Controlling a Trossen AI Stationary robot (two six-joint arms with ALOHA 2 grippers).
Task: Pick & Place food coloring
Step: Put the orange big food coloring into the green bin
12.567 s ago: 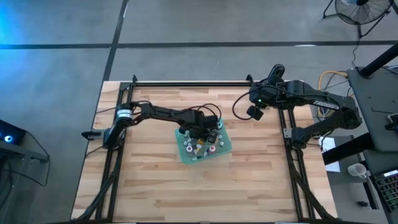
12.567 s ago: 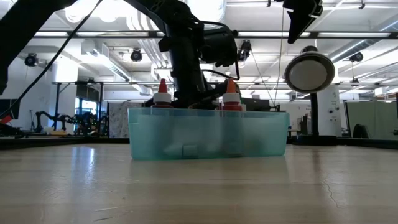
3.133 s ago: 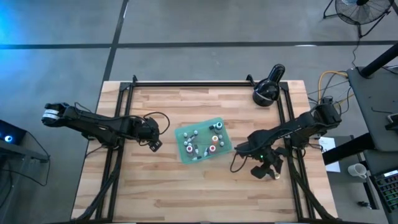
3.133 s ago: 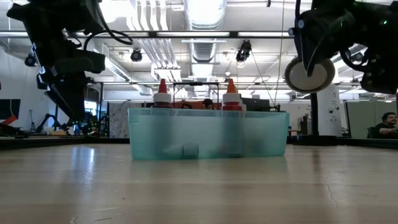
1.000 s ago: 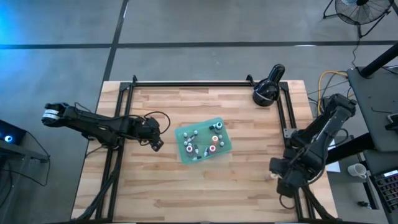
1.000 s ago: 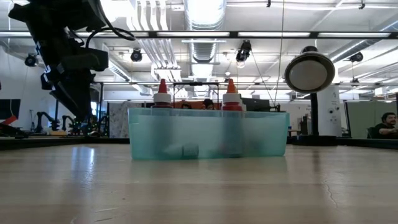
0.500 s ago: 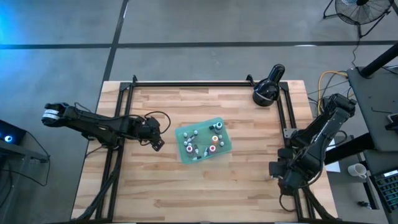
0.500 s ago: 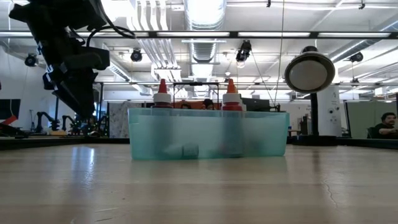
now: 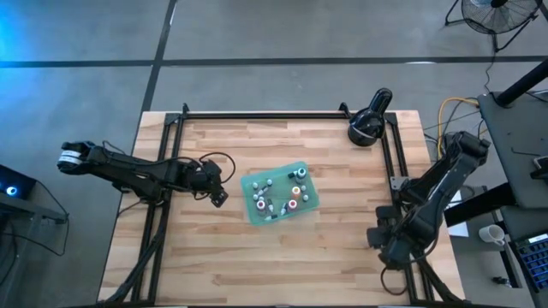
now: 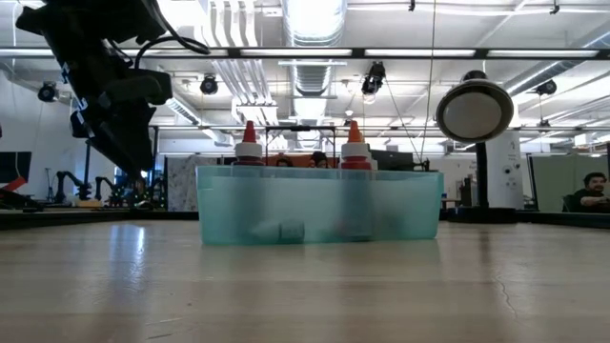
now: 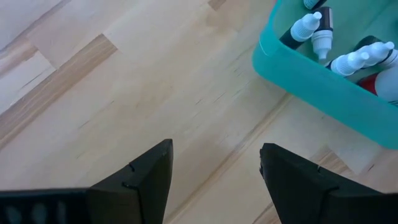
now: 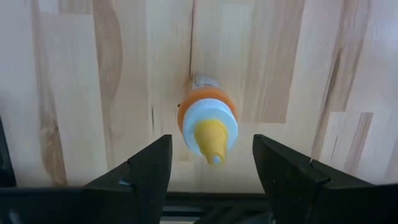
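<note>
Fingers of my right claw (image 12: 211, 163) stand apart, one on each side of an orange food coloring bottle (image 12: 208, 126) with a yellow tip that stands upright on the bare wood of the counter (image 9: 223, 248); neither finger touches it. From above, this claw (image 9: 383, 239) sits at the right edge of the counter, close to the black frame rail, well apart from the teal tray (image 9: 312, 205). My left claw (image 11: 214, 163) is spread too and holds nothing, hanging over bare wood just beside a corner of the tray (image 11: 292, 67); from above it (image 9: 217, 196) lies just left of that tray. More food coloring bottles (image 9: 280, 195) fill the tray, white-capped, some upright and some lying down. At counter height, two red ones (image 10: 250, 148) poke above the tray's rim (image 10: 319, 172). A black round lamp (image 9: 367, 124) stands at the far right corner of the counter.
</note>
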